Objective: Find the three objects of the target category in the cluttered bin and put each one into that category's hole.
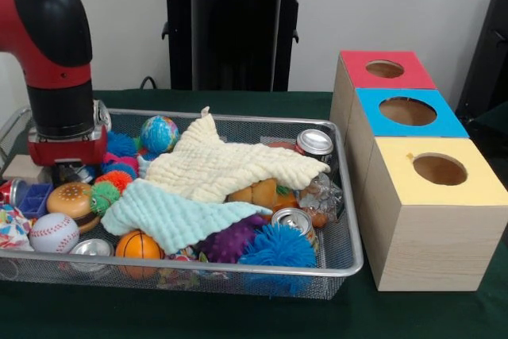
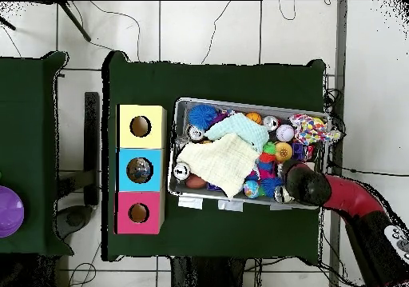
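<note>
End effector [image 1: 70, 171] lowered into the wire-mesh metal bin [image 1: 349, 263] at its 9 o'clock end; search step in hand.

Finger spread and any hold cannot be told; surrounding toys hide the tips. Target category unstated: balls cluster there, silver drink cans [image 1: 315, 143] lie toward 3 o'clock, nearer the three wooden hole boxes [image 1: 425, 256]. Advise a vertical descent on one exposed item, clear of the cream and mint cloths [image 1: 230, 166] masking the centre.
</note>
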